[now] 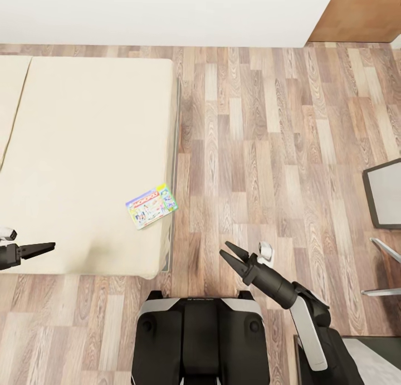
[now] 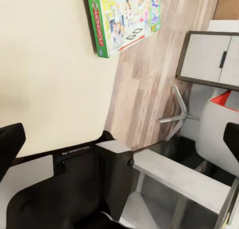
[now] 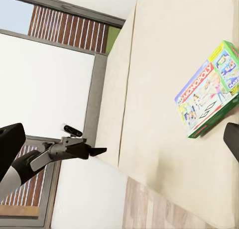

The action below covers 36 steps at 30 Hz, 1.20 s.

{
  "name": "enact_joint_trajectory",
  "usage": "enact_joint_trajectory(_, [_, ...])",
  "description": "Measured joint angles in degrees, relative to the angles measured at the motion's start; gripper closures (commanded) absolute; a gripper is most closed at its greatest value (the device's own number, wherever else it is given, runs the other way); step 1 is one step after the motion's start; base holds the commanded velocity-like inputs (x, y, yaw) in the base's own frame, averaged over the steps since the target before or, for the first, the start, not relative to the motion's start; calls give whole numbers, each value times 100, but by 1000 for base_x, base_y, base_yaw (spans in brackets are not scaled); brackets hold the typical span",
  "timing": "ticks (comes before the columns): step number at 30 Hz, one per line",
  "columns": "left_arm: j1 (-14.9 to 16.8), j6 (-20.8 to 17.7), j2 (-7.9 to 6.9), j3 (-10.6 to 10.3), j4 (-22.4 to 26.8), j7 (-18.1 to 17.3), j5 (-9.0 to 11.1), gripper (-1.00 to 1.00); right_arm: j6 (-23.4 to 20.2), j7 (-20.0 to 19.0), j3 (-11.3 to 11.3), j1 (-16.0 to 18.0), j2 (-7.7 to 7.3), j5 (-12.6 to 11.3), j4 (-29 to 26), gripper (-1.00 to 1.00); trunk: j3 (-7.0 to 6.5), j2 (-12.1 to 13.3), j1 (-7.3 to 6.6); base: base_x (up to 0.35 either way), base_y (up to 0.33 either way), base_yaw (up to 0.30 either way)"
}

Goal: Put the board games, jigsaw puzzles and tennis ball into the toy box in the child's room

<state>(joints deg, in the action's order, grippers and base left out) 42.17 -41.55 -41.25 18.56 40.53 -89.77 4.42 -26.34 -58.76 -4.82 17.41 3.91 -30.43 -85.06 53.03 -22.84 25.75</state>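
Observation:
One board game (image 1: 151,205), a white and green Monopoly box, lies flat on the cream bed (image 1: 83,151) at its right edge, one corner reaching slightly past the edge. The same box shows in the left wrist view (image 2: 124,20) and the right wrist view (image 3: 206,92). My left gripper (image 1: 47,246) hovers over the bed's near left part, well left of the box; its fingers (image 2: 10,144) stand far apart and hold nothing. My right gripper (image 1: 227,250) is open and empty over the wood floor, right of the bed's corner, nearer to me than the box. The toy box and table are out of view.
Wood plank floor (image 1: 267,151) runs right of the bed. A dark-framed grey panel (image 1: 384,193) and a chair's metal star legs (image 1: 384,251) stand at the far right. My black base (image 1: 200,340) is at the bed's near corner. A window (image 3: 45,64) lies beyond the bed.

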Motion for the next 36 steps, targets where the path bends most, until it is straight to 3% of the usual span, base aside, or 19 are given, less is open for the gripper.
enact_joint_trajectory(27, [0,37,42,-9,0,0,15,-100,230,-9,0,-110,0,17,7,-100,-254,0,0,0,0,0])
enact_joint_trajectory(36, [0,45,201,-14,0,0,10,-100,266,11,-4,-116,-2,14,11,-100,-340,0,0,0,0,0])
